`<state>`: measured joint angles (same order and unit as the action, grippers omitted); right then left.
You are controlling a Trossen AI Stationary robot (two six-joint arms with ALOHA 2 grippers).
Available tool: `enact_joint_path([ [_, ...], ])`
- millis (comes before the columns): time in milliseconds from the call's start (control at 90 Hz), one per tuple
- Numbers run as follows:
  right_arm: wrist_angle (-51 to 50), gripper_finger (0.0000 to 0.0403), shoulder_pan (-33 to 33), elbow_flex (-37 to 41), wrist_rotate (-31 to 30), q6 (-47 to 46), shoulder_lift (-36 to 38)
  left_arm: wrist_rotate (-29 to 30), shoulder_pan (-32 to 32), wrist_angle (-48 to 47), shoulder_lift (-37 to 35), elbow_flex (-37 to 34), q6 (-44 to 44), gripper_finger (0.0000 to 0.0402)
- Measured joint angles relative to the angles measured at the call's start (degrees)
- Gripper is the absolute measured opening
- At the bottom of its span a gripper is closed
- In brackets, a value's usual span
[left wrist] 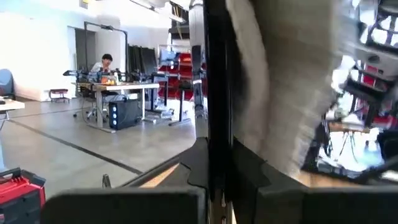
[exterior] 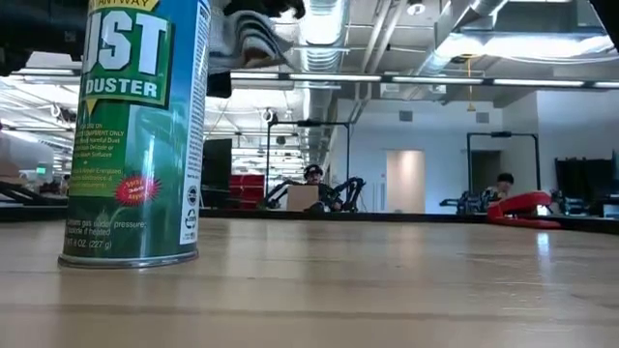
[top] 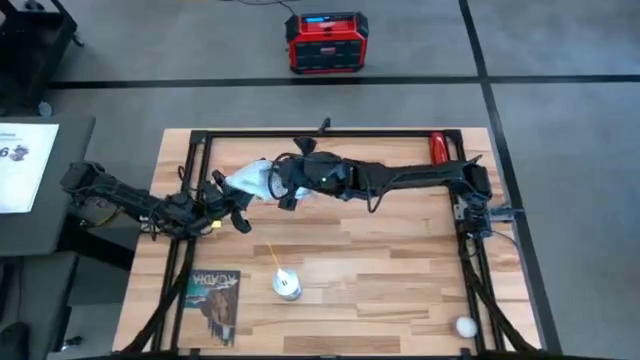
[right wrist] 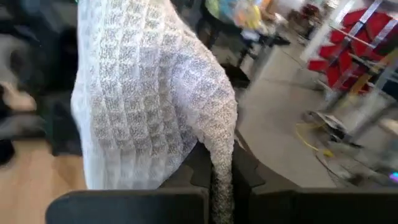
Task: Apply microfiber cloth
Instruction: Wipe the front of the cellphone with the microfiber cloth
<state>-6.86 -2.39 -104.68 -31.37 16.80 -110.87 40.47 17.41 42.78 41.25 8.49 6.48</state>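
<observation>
Over the back-left part of the table [top: 400, 260], both arms are meeting around one microfiber cloth [top: 248, 180], a pale waffle-weave square that's hanging up in the air, not lying on the wood. The right gripper [top: 283, 188] is reaching across from the right side, and its wrist view shows its jaws clamped on the cloth, with the fabric draping out between them. The left gripper [top: 228, 208] is sitting just beside the cloth's lower edge; its wrist view shows the cloth right in front of its dark fingers [left wrist: 217, 112], but whether those jaws are apart or together, can't tell.

Counting the rest: one duster can [top: 286, 284] with a thin orange straw is standing upright near the front middle, and the low view reads "DUSTER" in big white letters plus "(227 g)". One dark booklet [top: 215, 298] is lying at the front left, its title too small to read. One white ball [top: 466, 326] is sitting at the front right, one red tool [top: 438, 148] at the back right, and one red-and-black box [top: 327, 42] is on the floor behind the table.
</observation>
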Motion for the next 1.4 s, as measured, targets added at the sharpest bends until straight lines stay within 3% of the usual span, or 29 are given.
enact_joint_path([
  [89,-3.68,0.0000,-0.66,1.10,-5.43,0.87,3.08,-7.86,0.05,-3.14,0.12,-0.08,0.34,0.0007],
  [178,-5.06,0.0000,-0.43,4.85,-6.39,0.95,7.58,-9.12,-0.59,-4.45,-0.13,0.02,-0.42,0.0007],
  [433,-2.68,0.0000,1.17,27.92,-6.20,-5.33,27.98,-17.15,-6.51,-17.20,-0.61,3.09,-2.00,0.0007],
  [756,-11.37,0.0000,8.66,54.11,-17.38,-26.50,48.62,-27.34,-14.62,-21.48,-0.61,5.70,-2.87,0.0007],
  [1044,-18.90,0.0000,12.23,70.46,-12.72,-51.07,51.51,-29.86,-15.97,-21.46,-0.63,5.70,-3.87,0.0007],
  [1256,-14.31,0.0000,12.18,80.68,-11.57,-61.81,51.58,-29.77,-15.98,-21.57,-0.63,5.70,-3.73,0.0007],
  [1400,-3.95,0.0000,12.50,87.23,-7.95,-65.33,51.56,-29.74,-16.00,-22.07,-0.63,5.68,-3.32,0.0007],
])
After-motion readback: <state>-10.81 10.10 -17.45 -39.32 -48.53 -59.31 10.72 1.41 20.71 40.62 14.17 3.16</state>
